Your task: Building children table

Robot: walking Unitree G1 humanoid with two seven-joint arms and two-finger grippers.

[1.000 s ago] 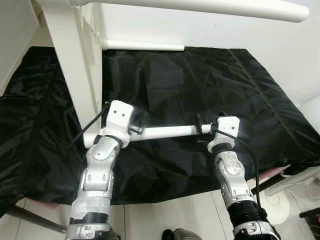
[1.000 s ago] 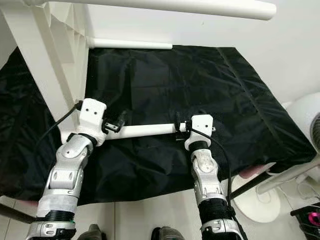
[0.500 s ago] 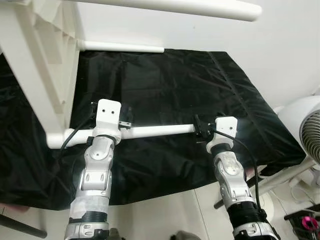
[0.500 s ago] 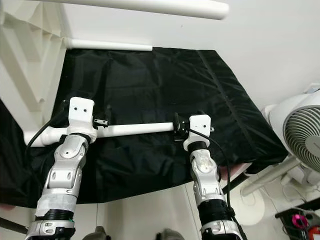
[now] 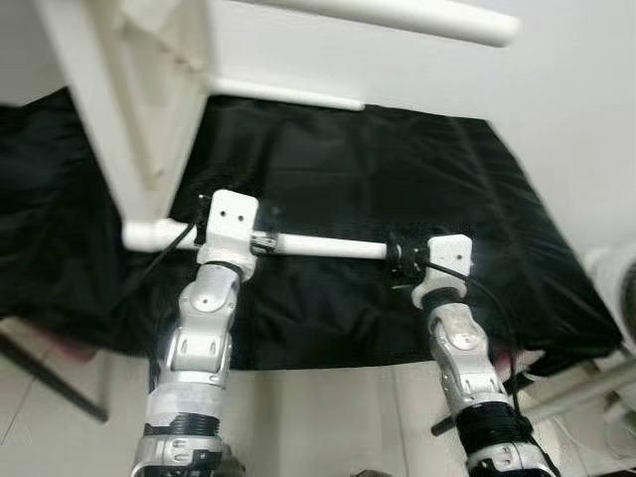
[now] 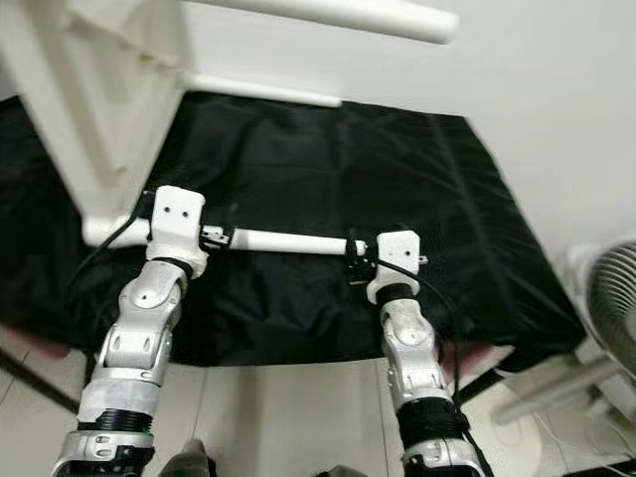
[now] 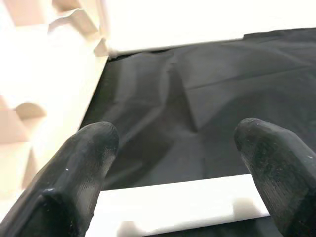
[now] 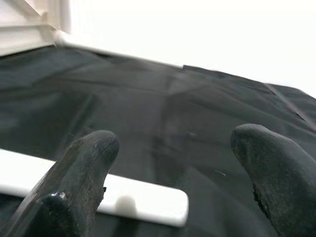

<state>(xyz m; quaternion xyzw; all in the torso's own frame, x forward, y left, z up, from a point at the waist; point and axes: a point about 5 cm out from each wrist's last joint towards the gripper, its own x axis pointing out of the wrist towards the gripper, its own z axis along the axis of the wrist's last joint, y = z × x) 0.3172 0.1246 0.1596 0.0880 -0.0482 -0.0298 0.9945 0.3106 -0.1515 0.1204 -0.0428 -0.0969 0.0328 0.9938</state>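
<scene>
Now, leg: white, long axis crosswise, over black sheet.
Left pincer: spread, fingers across leg.
Right pincer: spread, at leg's end.

Two silver robot arms reach forward to a white table leg above a black cloth.

The white leg runs level from left to right, joined at its left end to a large white table panel that rises toward the upper left. The left gripper sits at the leg near that panel; the right gripper sits at the leg's free right end. Neither grips it. The black cloth spreads wide beneath, against a white wall. A second white leg crosses the top. A white fan stands at the right edge on pale floor tiles.
</scene>
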